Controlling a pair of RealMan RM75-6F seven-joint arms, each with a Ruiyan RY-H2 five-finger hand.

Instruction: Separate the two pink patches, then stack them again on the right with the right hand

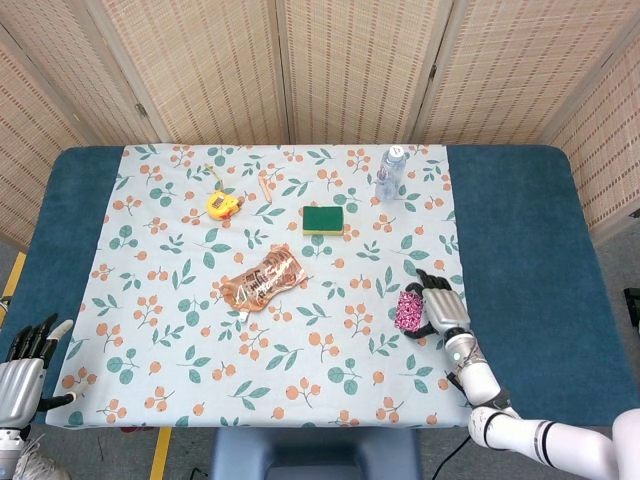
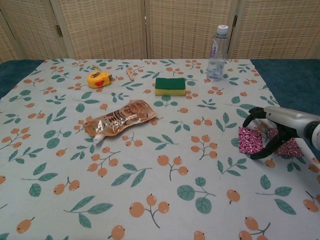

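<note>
Two pink patterned patches lie side by side on the right of the floral cloth. The left patch (image 1: 408,310) (image 2: 248,140) shows almost fully. Much of the right patch (image 2: 289,148) shows under the hand in the chest view, and the head view hides it. My right hand (image 1: 441,306) (image 2: 274,131) arches over both, its fingers spread. Its fingertips (image 2: 256,154) reach the left patch's near edge; I see no patch lifted. My left hand (image 1: 24,372) rests with fingers apart, holding nothing, at the table's near left corner.
An orange pouch (image 1: 262,281) lies mid-table. A green sponge (image 1: 323,220), a water bottle (image 1: 390,174) and a yellow tape measure (image 1: 222,205) stand further back. Bare blue table (image 1: 520,240) runs along the right of the cloth.
</note>
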